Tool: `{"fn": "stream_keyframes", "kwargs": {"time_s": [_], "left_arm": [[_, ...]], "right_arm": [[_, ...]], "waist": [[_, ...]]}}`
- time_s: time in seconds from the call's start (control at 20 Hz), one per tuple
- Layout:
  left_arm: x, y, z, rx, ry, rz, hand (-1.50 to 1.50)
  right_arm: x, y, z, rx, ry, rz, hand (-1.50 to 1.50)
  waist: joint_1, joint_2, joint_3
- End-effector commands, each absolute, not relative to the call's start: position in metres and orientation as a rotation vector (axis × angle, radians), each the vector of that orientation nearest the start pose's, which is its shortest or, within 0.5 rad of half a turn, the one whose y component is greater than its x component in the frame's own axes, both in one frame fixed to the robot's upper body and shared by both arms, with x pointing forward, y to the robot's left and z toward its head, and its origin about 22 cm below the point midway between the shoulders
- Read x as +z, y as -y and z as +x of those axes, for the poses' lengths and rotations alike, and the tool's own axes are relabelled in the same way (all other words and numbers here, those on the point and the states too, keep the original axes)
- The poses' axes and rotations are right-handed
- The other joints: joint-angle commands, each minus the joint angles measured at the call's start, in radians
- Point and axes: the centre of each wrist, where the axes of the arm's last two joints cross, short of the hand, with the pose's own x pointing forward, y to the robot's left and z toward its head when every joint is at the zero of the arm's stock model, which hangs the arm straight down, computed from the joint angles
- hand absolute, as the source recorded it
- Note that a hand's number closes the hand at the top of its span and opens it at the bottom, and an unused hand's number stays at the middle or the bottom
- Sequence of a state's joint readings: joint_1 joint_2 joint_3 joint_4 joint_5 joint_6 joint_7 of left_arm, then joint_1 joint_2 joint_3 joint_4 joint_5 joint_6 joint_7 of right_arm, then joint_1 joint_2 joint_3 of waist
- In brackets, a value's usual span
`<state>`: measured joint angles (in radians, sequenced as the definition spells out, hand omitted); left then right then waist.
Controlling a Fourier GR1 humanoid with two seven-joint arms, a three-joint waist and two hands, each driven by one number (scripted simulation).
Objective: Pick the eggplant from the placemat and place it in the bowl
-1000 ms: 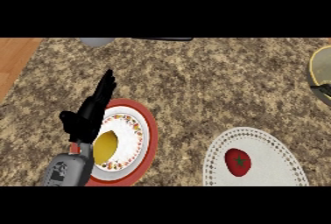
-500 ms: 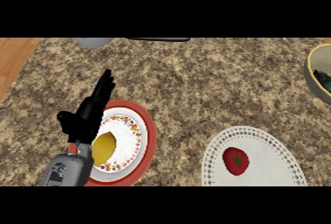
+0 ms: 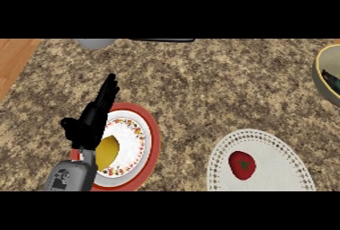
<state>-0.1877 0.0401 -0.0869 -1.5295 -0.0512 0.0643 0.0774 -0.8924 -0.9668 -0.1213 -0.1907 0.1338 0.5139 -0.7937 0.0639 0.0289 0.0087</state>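
The left hand [image 3: 93,119] shows at the left of the view, fingers straight and relaxed, thumb out to the side, holding nothing. It rests over the left edge of a red-rimmed plate [image 3: 151,134] with a yellow piece of food [image 3: 108,150] on it. The right hand is nowhere to be seen.

Further right on the speckled table [image 3: 219,85], well apart from the hand, lies the white lacy placemat [image 3: 279,152]. On its left part sits a small, rounded red fruit with a green cap. I'd guess it is light, smooth-skinned and a little slippery, firm enough to take a squeeze. The best hold is probably across its widest part, fingers on one side and thumb on the other, not on the cap. The bowl [image 3: 325,74] is cut off by the far right edge.
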Motion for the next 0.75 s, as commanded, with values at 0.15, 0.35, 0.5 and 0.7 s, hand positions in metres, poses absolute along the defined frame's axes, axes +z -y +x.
{"fn": "stream_keyframes", "kwargs": {"time_s": [0.15, 0.35, 0.5, 0.7], "left_arm": [[0.039, -0.196, 0.283, -0.127, 1.625, 0.003, 0.00], [0.037, -0.196, 0.282, -0.142, 1.633, 0.028, 0.00], [0.030, -0.195, 0.277, -0.142, 1.615, 0.016, 0.00], [0.033, -0.210, 0.278, -0.134, 1.625, 0.032, 0.00]], "right_arm": [[0.171, 0.552, 0.316, 0.463, 1.824, -0.015, -1.50], [0.171, 0.553, 0.315, 0.450, 1.816, 0.039, -1.50], [0.178, 0.551, 0.317, 0.484, 1.797, 0.049, -1.50], [0.187, 0.561, 0.305, 0.495, 1.789, 0.051, -1.50]], "waist": [[-0.012, 0.002, 0.005], [-0.019, 0.001, 0.006], [-0.008, 0.003, 0.006], [-0.021, -0.001, 0.006]]}}
